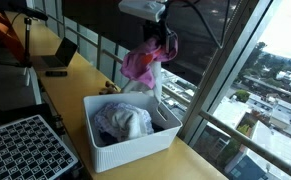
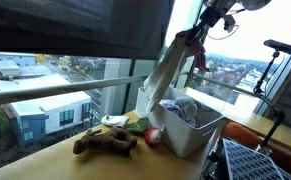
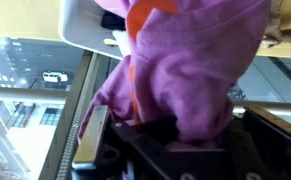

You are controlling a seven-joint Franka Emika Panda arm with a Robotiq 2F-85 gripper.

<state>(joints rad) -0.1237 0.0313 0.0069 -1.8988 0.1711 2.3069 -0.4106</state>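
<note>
Pink cloth (image 1: 140, 62) over basket (image 1: 135, 150); plush toy (image 2: 105, 142) beside

A high-rise office: laptop (image 1: 57, 58) on a long desk (image 1: 85, 78), city-view windows (image 1: 235, 70).

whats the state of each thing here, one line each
claw: shut on the pink garment
pink garment: held up, hanging down over the basket
white basket: upright, part filled
clothes: piled inside the basket
plush toy: lying on the table
</note>
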